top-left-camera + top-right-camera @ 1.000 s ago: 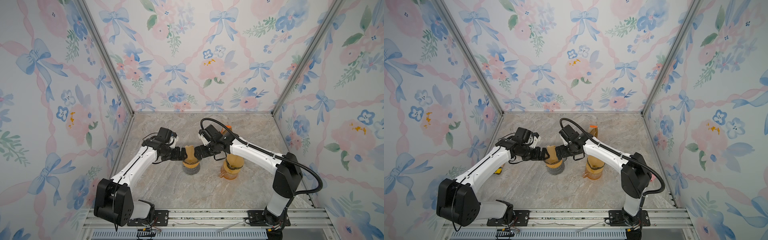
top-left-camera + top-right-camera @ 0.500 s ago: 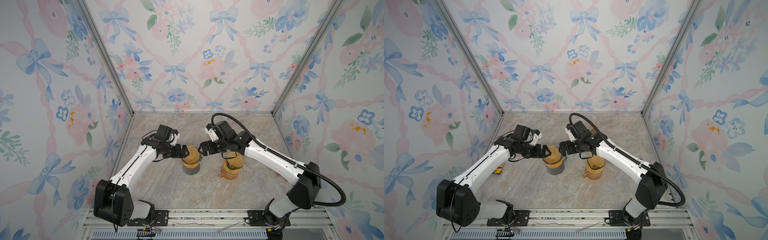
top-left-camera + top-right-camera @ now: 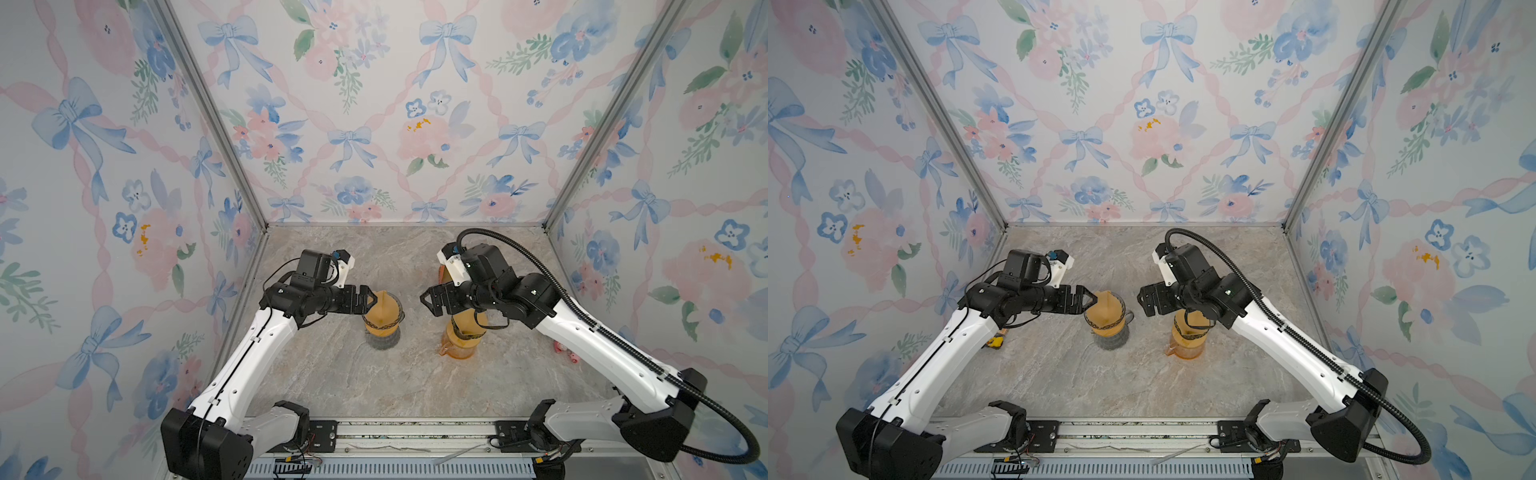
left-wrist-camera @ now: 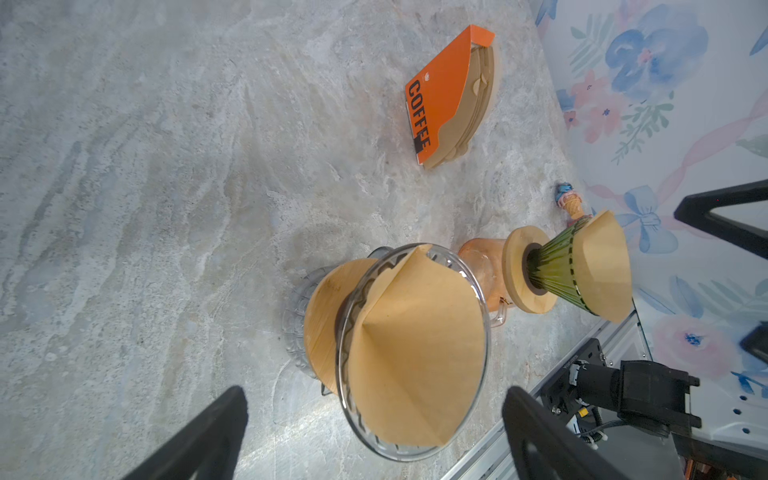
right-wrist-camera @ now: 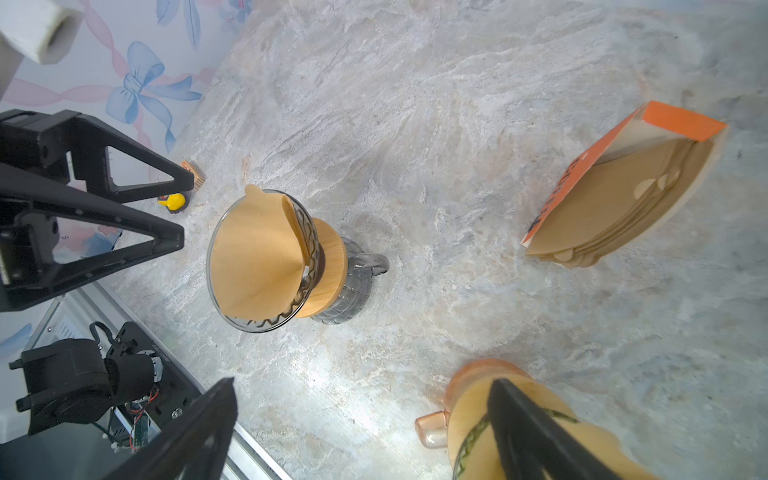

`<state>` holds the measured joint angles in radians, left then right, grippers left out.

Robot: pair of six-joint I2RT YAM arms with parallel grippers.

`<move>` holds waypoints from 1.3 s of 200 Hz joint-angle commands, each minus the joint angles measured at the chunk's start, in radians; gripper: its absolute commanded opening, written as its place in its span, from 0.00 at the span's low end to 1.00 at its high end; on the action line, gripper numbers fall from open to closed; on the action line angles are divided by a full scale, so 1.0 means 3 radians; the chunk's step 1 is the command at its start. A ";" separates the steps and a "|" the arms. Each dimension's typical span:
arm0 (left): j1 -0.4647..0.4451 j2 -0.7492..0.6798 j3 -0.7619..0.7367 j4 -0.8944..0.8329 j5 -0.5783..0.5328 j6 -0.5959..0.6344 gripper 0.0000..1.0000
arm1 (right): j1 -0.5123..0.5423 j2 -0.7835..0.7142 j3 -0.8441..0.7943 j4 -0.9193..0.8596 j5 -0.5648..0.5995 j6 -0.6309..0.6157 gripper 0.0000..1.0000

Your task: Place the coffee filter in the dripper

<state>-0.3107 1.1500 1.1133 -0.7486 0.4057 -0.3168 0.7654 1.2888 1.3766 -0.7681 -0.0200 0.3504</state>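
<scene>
- The brown paper cone coffee filter (image 4: 415, 353) sits inside the clear glass dripper (image 5: 309, 239), near the middle of the grey marbled counter (image 3: 332, 374). Its small tab pokes above the rim.
- The dripper rests on a round bamboo collar (image 5: 332, 266) atop a smoky grey glass carafe (image 5: 357, 286).
- In both top views the left fingers (image 3: 370, 301) are spread wide at the dripper's 9 o'clock, gripping nothing. The right wrist view shows a narrow gap between them and the glass.
- The right fingers (image 3: 427, 306) are also spread wide and empty, at the dripper's 3 o'clock and well apart from it. They hang over an orange glass carafe (image 3: 457, 349) that carries a green ribbed dripper (image 4: 557, 270) with its own brown filter.
- At about 1 o'clock, an orange card box (image 4: 440, 91) printed "COFFEE" in black holds a stack of brown filters (image 5: 615, 208).
</scene>
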 commanded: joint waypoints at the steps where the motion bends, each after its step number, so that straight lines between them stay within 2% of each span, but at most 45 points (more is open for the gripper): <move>1: -0.0035 -0.0102 0.0063 0.0006 0.0028 0.0094 0.98 | -0.0036 -0.0252 -0.0100 -0.0063 0.0264 -0.0103 0.96; 27: -0.0031 -0.0199 0.0023 0.0126 -0.0162 0.0112 0.98 | -0.0077 -0.0518 -0.0223 -0.0032 0.0437 -0.0129 0.96; 62: -0.0021 -0.0264 -0.0083 0.0638 -0.0447 0.0102 0.98 | -0.0186 -0.0833 -0.0382 0.0037 0.0741 -0.0180 0.96; 137: 0.0188 0.0096 -0.0322 0.1558 -0.1186 0.0177 0.98 | -0.0741 -0.1271 -0.0788 0.0081 0.0956 -0.0217 0.96; 154: 0.0268 0.0101 -0.0506 0.1867 -0.1415 0.0234 0.98 | -0.0862 -0.1351 -0.0888 0.0149 0.0992 -0.0210 0.96; 180: 0.0444 0.0126 -0.0801 0.2231 -0.1443 0.0307 0.98 | -0.1111 -0.1460 -0.1084 0.0274 0.1035 -0.0106 0.96; 206: 0.0524 0.0089 -0.1063 0.2421 -0.1847 0.0279 0.98 | -0.1387 -0.1530 -0.1272 0.0426 0.0740 -0.0059 0.96; 227: 0.0535 -0.0027 -0.1590 0.3088 -0.1909 0.0531 0.98 | -0.1514 -0.1508 -0.1384 0.0535 0.0655 -0.0102 0.96; 241: 0.0539 -0.0094 -0.1949 0.3615 -0.1961 0.0545 0.98 | -0.1593 -0.1445 -0.1427 0.0575 0.0647 -0.0135 0.96; 260: 0.0541 -0.0054 -0.2227 0.4082 -0.2109 0.0651 0.98 | -0.1715 -0.1344 -0.1429 0.0581 0.0612 -0.0093 0.96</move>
<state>-0.1535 1.1419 0.5255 0.2058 -0.1524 -0.1894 0.2909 0.8570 0.9596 -0.6365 0.1905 0.3134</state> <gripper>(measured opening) 0.980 0.964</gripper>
